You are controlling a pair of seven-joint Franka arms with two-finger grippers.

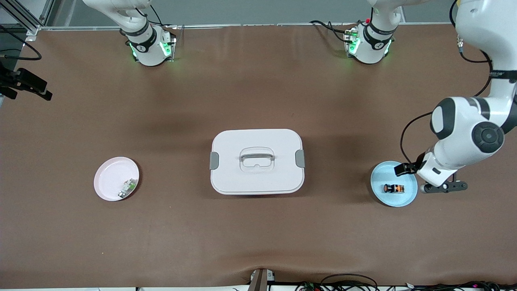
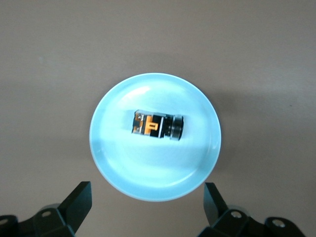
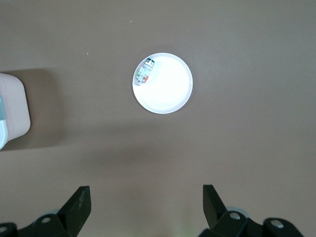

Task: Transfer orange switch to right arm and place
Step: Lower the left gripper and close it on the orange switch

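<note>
Two grippers, both spread wide and holding nothing. Left gripper (image 2: 148, 207) hangs over the table at the edge of the blue plate (image 1: 408, 199), on the plate's side toward the left arm's end of the table; in the left wrist view its fingers (image 2: 79, 202) straddle the plate rim, with the orange switch (image 1: 394, 188) ahead of the gap, not yet between them. Switch lies on its side near the middle of the blue plate, well clear of the rim. Its long axis looks roughly parallel to the line joining the two fingertips, so closing as posed would likely pinch it end to end; my judgement is the wrist needs a turn, or else an end grip, after shifting in over the plate centre and descending.

Left arm is clearly the nearer one. Right gripper (image 3: 145, 210) waits high over bare table, well apart from the blue plate, looking down on the pink plate (image 1: 109, 178) holding a small white-and-green part (image 1: 127, 188). Closed white box (image 1: 257, 161) sits between the two plates.
</note>
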